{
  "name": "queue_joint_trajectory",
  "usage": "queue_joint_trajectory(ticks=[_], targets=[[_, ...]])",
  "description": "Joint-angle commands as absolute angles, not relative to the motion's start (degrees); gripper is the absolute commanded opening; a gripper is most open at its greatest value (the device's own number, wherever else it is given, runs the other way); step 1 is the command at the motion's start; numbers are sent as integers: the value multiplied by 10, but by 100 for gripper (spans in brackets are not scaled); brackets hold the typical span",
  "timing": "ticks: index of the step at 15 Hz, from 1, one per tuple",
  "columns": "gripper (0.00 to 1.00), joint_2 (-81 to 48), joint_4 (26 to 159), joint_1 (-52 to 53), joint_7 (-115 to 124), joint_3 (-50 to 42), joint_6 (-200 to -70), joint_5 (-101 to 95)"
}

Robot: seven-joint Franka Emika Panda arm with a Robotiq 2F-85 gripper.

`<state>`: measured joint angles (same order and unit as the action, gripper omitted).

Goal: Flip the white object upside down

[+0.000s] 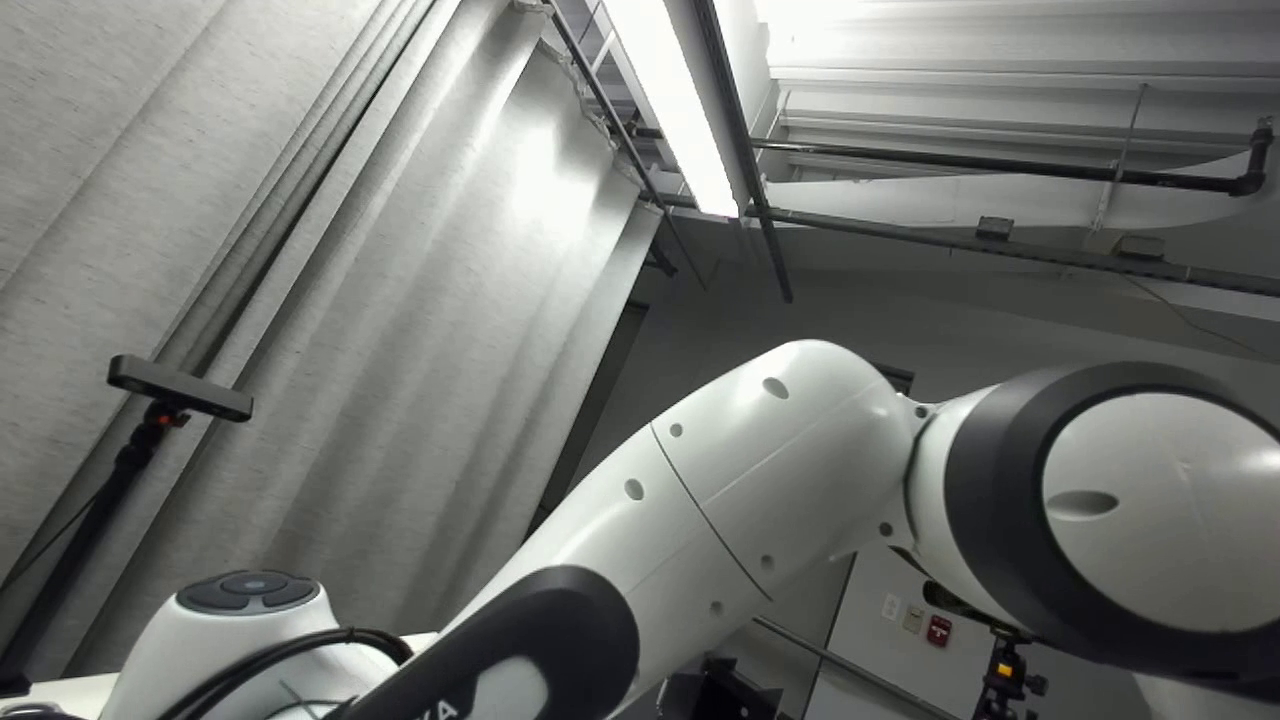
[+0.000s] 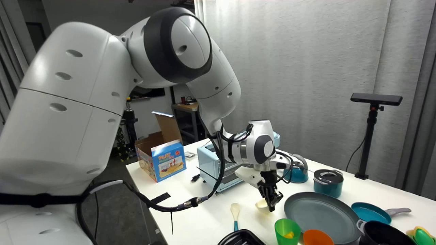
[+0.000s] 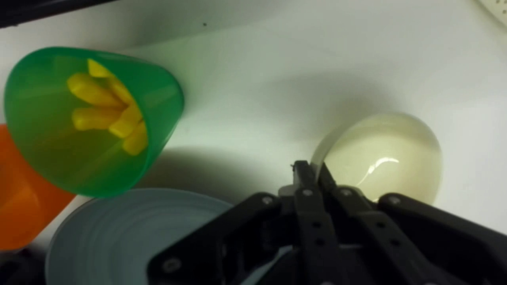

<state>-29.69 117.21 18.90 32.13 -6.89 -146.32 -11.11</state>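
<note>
The white object is a cream-white bowl or cup (image 3: 390, 166); it also shows in an exterior view (image 2: 262, 205) on the white table, partly hidden by the gripper. Its opening faces up toward the wrist camera. My gripper (image 3: 316, 170) is shut on the bowl's rim, with one finger outside the wall and the other inside. In an exterior view the gripper (image 2: 271, 204) points down and is tilted at the bowl, low over the table. I cannot tell whether the bowl's base touches the table. One exterior view shows only the upper arm, without gripper or bowl.
A green cup (image 3: 164, 91) with yellow pieces, an orange cup (image 3: 23, 194) and a grey plate (image 3: 158, 221) are close by. A spoon (image 2: 235, 211), a black tray (image 2: 241, 236), a blue toaster oven (image 2: 213, 170), a teal pot (image 2: 327, 186) and a pan (image 2: 371, 212) surround them.
</note>
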Motion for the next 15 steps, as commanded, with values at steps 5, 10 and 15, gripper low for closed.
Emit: queue_joint_trajectory(ticks=[5, 10, 15], targets=[[1, -275, 1159, 262, 470, -149, -1417, -302], [1, -278, 1146, 272, 552, -133, -1352, -444], [1, -282, 1142, 260, 611, -80, -1274, -565]])
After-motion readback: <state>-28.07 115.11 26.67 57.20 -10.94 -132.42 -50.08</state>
